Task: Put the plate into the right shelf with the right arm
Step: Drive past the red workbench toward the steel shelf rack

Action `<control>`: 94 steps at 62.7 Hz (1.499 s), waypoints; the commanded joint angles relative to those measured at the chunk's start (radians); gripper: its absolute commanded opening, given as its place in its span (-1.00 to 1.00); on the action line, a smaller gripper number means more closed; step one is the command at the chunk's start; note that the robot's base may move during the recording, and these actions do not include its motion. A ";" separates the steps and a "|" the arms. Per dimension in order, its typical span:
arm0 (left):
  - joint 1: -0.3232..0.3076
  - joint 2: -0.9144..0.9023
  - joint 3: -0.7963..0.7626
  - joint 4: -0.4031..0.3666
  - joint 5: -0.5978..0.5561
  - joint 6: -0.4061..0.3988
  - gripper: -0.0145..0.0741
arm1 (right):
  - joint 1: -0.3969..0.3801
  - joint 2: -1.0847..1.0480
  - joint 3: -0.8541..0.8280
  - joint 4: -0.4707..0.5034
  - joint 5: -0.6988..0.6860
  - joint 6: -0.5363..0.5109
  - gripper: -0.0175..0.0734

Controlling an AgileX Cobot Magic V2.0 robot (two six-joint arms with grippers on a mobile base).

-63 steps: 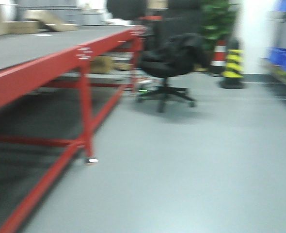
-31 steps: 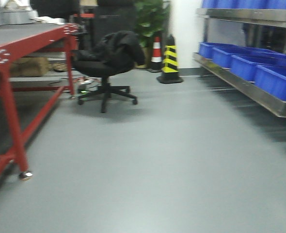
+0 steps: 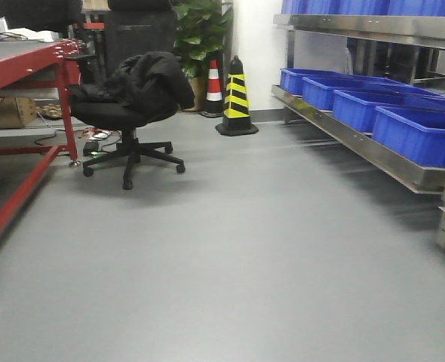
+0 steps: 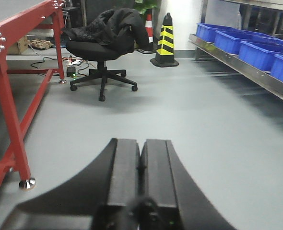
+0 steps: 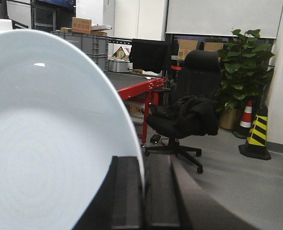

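In the right wrist view my right gripper [image 5: 143, 165] is shut on the rim of the plate [image 5: 45, 143]. The plate is plain, white with a bluish tint, stands on edge and fills the left half of that view. In the left wrist view my left gripper [image 4: 140, 146] is shut and empty, held above the grey floor. The right shelf [image 3: 373, 154] is a stainless-steel rack along the right side of the front view; it also shows in the left wrist view [image 4: 256, 72]. Neither arm shows in the front view.
Blue bins [image 3: 415, 132] sit on the steel rack's low rail. A black office chair with a jacket [image 3: 132, 98] stands ahead left. A red-framed bench [image 3: 19, 68] runs along the left. A yellow-black cone [image 3: 236, 98], a red-white cone [image 3: 213, 84] and a plant [image 3: 200, 30] stand at the back wall.
The front view has swung to the right: the red bench has slid off to the left, the chair and cones have shifted left, and the steel rack with blue bins has come further into view.
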 commanded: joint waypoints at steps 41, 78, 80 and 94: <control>-0.005 -0.007 0.008 -0.006 -0.087 -0.003 -0.78 | -0.004 0.010 -0.028 0.019 -0.082 -0.001 -0.49; -0.005 -0.007 0.008 -0.006 -0.087 -0.003 -0.78 | -0.004 0.010 -0.028 0.019 -0.082 -0.001 -0.49; -0.005 -0.007 0.008 -0.006 -0.087 -0.003 -0.78 | -0.004 0.010 -0.028 0.019 -0.082 -0.001 -0.49; -0.005 -0.007 0.008 -0.006 -0.087 -0.003 -0.78 | -0.004 0.010 -0.028 0.019 -0.082 -0.001 -0.49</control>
